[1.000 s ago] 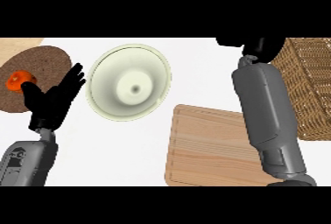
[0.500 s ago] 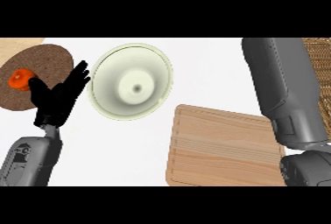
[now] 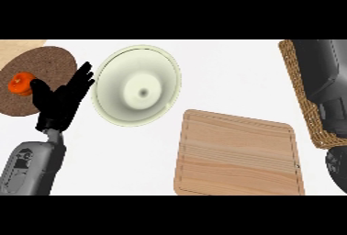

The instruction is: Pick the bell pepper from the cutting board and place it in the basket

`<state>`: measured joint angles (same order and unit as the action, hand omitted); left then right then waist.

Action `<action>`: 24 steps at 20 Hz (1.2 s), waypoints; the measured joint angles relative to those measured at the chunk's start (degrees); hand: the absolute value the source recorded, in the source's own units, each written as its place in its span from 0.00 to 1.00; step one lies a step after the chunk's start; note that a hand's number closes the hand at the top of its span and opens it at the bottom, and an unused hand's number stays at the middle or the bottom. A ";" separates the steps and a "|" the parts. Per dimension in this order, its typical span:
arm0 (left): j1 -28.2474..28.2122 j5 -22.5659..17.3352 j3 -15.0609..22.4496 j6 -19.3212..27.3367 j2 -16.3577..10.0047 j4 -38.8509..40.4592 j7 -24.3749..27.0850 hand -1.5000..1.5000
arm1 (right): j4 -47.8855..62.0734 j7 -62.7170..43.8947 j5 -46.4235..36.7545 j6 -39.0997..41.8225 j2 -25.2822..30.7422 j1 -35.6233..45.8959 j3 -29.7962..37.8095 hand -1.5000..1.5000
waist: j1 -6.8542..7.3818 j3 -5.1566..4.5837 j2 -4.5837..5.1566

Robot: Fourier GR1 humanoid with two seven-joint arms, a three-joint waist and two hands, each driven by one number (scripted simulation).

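**Location of the task's thing.** No bell pepper can be found from here. The rectangular pale wooden cutting board [image 3: 237, 153] on the white counter [image 3: 224, 73] shows nothing on its top. A small orange-red object [image 3: 20, 84] sits on the round brown cork mat [image 3: 47, 69] at far left. Whether it is a pepper cannot be told.

**Hand states.** The left robot hand [image 3: 64, 98] rests at the left, fingers apart and pointing up, holding nothing. It is just beside the mat and the round cream plate [image 3: 136, 85]. The grey right forearm [image 3: 324, 69] lies over the woven wicker basket [image 3: 320, 135] at the right edge. The right robot hand is out of view, so neither its fingers nor any load can be reported.

**Handling, as a judgement.** A bell pepper is likely light and hollow. Its waxy skin tends to slide between fingers, and its walls are stiff but give under a squeeze. Take hold round the widest part of the body, thumb opposite the fingers, seated in the grooves between lobes. Avoid the stem. Set it low into the basket.
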<state>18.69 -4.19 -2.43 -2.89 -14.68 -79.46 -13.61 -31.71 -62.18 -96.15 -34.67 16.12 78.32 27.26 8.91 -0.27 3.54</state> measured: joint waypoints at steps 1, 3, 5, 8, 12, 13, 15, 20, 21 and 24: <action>0.07 0.00 0.02 0.03 0.02 -0.06 -0.24 0.50 | 0.85 -0.61 -1.14 0.30 0.53 0.45 0.24 1.00 | -0.08 0.01 -0.07; 0.07 0.17 -0.05 0.30 0.08 -0.06 -0.10 0.50 | 2.39 -1.40 -3.18 0.74 2.41 0.90 0.84 1.00 | -0.28 0.01 -0.04; 0.34 0.18 -0.30 0.38 -0.01 0.41 -0.08 0.50 | 3.74 -2.27 -5.16 1.27 3.98 1.23 1.35 1.00 | -0.70 0.02 -0.02; 0.33 0.14 -0.43 0.49 0.08 0.67 -0.17 0.50 | 5.38 -3.65 -7.77 2.05 5.87 1.48 2.26 1.00 | -1.07 0.07 -0.17; -0.20 0.41 -0.29 0.75 0.33 0.64 -0.02 0.50 | 7.12 -4.36 -10.01 1.99 7.39 1.06 3.82 1.00 | -1.48 0.16 -0.40; 0.06 0.23 -0.60 0.61 0.08 0.81 -0.09 0.50 | 7.39 -4.39 -10.50 1.65 7.34 0.59 4.16 1.00 | -1.62 0.17 -0.41; -0.36 0.34 -0.78 0.77 0.13 1.11 0.34 0.50 | 8.09 -4.26 -11.09 1.16 7.66 0.22 5.00 1.00 | -2.04 0.21 -0.61; -1.42 0.11 -1.59 0.79 -0.34 0.87 0.61 0.50 | 9.00 -4.10 -12.84 -0.66 7.25 -2.40 6.70 1.00 | -2.93 0.27 -1.13; -0.98 0.16 -1.53 1.04 -0.08 1.08 0.34 0.50 | 8.94 -3.89 -12.92 -1.32 6.95 -2.66 7.12 1.00 | -3.18 0.29 -1.15; -1.35 0.24 -1.61 1.14 0.06 1.18 0.62 0.50 | 8.87 -3.01 -13.08 -3.69 6.91 -4.55 8.63 1.00 | -3.51 0.32 -1.24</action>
<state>17.34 -3.95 -4.04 -1.75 -14.62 -78.28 -12.99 -22.84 -65.19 -109.23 -38.36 23.03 73.77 35.89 5.39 0.04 2.29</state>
